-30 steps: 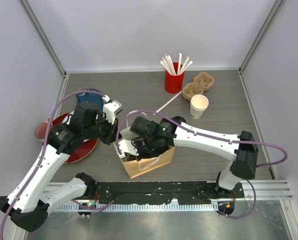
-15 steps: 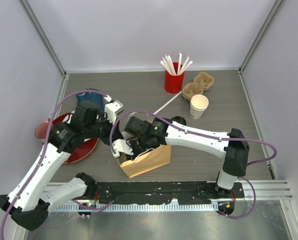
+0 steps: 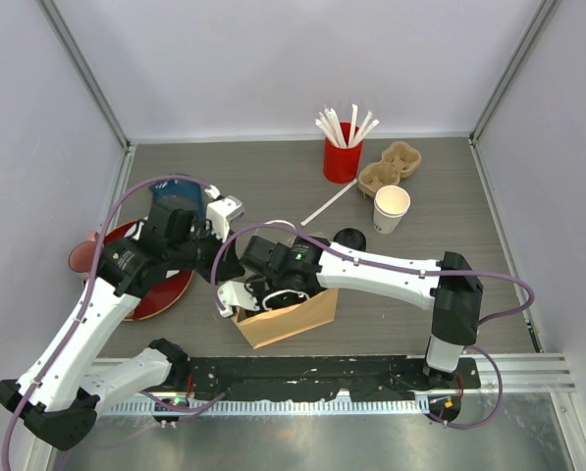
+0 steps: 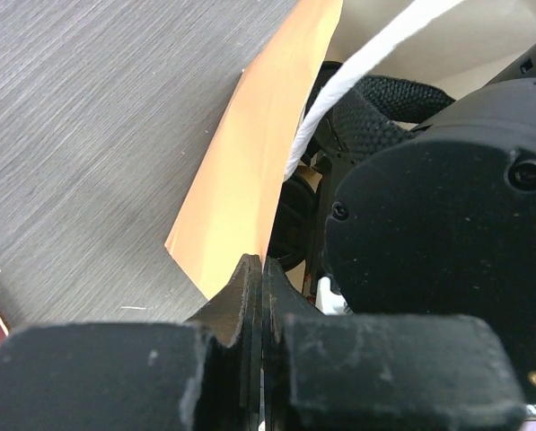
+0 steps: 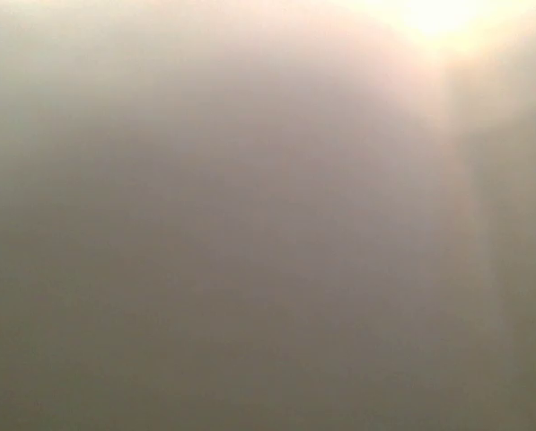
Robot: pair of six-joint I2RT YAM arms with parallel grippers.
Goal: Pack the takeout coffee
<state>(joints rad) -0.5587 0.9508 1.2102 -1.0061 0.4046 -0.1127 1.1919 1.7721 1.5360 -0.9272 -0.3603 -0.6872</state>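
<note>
A brown paper bag (image 3: 297,314) with a white cord handle (image 4: 357,81) lies tilted at the table's near middle. My left gripper (image 4: 263,268) is shut on the bag's left rim, seen at the bag's left corner from above (image 3: 230,274). My right arm's wrist (image 3: 291,267) reaches into the bag's mouth, its black body (image 4: 438,206) filling the opening. The right gripper itself is hidden inside, and the right wrist view is a featureless haze. The takeout coffee is the white cup at the back right. I cannot tell whether the right gripper holds anything.
A lidless white cup (image 3: 391,208) stands at the back right beside a cardboard cup carrier (image 3: 391,165) and a red cup of straws (image 3: 342,153). A loose straw (image 3: 329,203) and black lid (image 3: 348,236) lie behind the bag. A red plate (image 3: 150,285) lies under the left arm.
My right arm has pushed leftward and deeper into the bag. The bag has stayed in about the same place and at the same tilt. The left gripper keeps its pinch on the rim.
</note>
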